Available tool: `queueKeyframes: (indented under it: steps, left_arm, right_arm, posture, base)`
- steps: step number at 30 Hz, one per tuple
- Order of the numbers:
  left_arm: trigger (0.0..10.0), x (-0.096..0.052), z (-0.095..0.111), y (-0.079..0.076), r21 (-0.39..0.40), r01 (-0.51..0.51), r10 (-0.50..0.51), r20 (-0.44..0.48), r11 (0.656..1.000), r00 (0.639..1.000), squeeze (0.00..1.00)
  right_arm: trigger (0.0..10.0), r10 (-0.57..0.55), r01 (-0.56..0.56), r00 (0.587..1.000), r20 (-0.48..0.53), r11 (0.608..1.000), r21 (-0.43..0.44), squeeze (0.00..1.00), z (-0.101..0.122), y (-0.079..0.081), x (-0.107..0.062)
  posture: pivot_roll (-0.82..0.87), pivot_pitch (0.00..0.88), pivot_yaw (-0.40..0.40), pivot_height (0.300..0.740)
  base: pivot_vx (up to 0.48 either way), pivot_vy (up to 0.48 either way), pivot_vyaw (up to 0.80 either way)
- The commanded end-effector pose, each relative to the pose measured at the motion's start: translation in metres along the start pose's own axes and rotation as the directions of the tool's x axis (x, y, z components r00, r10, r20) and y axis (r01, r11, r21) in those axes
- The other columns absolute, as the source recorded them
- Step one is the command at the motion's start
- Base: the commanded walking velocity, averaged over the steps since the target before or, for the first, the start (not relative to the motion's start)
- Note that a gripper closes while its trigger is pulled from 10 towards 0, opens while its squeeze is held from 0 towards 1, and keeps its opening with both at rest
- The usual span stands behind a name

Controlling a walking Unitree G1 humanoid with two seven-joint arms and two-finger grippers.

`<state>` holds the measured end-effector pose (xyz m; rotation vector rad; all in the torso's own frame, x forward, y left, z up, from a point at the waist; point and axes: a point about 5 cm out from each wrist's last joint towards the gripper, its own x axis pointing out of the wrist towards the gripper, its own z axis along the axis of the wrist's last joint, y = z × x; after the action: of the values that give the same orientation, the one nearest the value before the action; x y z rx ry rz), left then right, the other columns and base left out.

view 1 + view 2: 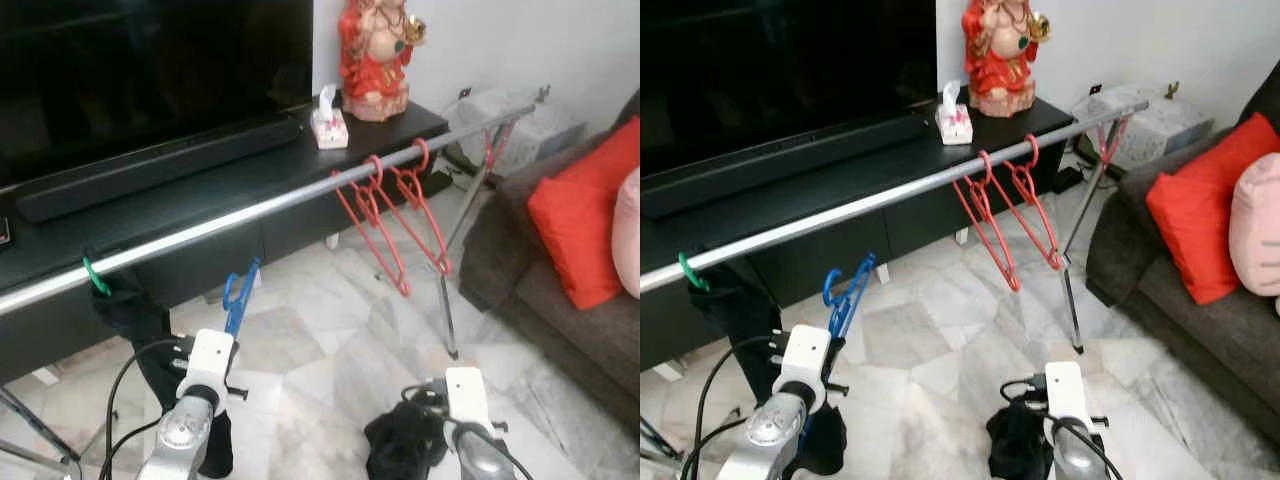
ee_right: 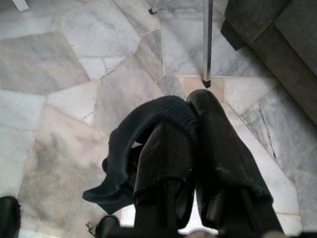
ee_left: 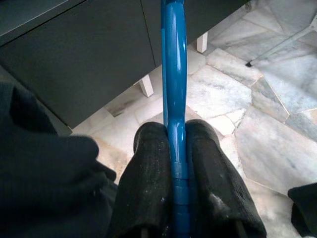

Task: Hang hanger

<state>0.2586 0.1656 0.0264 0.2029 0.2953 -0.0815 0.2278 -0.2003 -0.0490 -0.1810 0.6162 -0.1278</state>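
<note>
Between left gripper [image 3: 178,158] fingers, blue hanger [image 3: 174,74]; black cloth [image 2: 133,144] in right gripper [image 2: 193,129].

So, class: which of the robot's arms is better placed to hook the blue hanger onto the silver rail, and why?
The left. Its left gripper is shut on the blue hanger, just below the silver rail. The right gripper holds a black cloth.

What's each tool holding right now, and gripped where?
Left tool is shut on the blue hanger, gripping its lower body below the hook. Right tool pinches a black cloth.
</note>
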Motion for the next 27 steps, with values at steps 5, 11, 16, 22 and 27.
queueKeyframes:
  steps: [5, 11, 16, 22, 27]
  left_arm:
    - [10.0, 0.0016, 0.0043, -0.0009, 0.003, 0.002, -0.003, 0.006, 1.000, 1.000, 0.00]
    - [10.0, 0.0006, 0.0042, 0.0028, 0.006, -0.004, 0.004, 0.005, 1.000, 1.000, 0.00]
    - [10.0, 0.0017, 0.0053, 0.0008, 0.002, -0.003, 0.003, 0.006, 1.000, 1.000, 0.00]
    - [10.0, 0.0021, 0.0063, 0.0002, 0.002, 0.001, -0.001, 0.007, 1.000, 1.000, 0.00]
    - [10.0, 0.0024, 0.0068, 0.0012, 0.002, -0.002, 0.002, 0.007, 1.000, 1.000, 0.00]
  right_arm:
    - [10.0, -0.018, 0.018, 1.000, -0.011, 1.000, 0.012, 0.00, -0.0040, -0.0058, -0.0012]
    - [10.0, -0.018, 0.018, 1.000, -0.012, 1.000, 0.013, 0.00, -0.0046, -0.0061, -0.0016]
    - [10.0, -0.018, 0.018, 1.000, -0.009, 1.000, 0.015, 0.00, -0.0042, -0.0064, -0.0015]
    - [10.0, -0.015, 0.015, 1.000, -0.001, 1.000, 0.022, 0.00, -0.0023, -0.0044, -0.0009]
    - [10.0, -0.012, 0.012, 1.000, 0.000, 1.000, 0.010, 0.00, -0.0010, -0.0039, -0.0003]
  posture:
    - [-0.09, 0.000, -0.025, 0.740]
    - [-0.09, 0.002, -0.024, 0.740]
    - [-0.10, 0.003, -0.024, 0.740]
    - [-0.10, 0.007, -0.022, 0.740]
    - [-0.09, 0.014, -0.021, 0.740]
  base:
    - [-0.283, 0.000, 0.00]
    - [-0.284, 0.000, 0.00]
    - [-0.283, 0.000, 0.00]
    - [-0.286, 0.000, 0.00]
    - [-0.285, 0.000, 0.00]
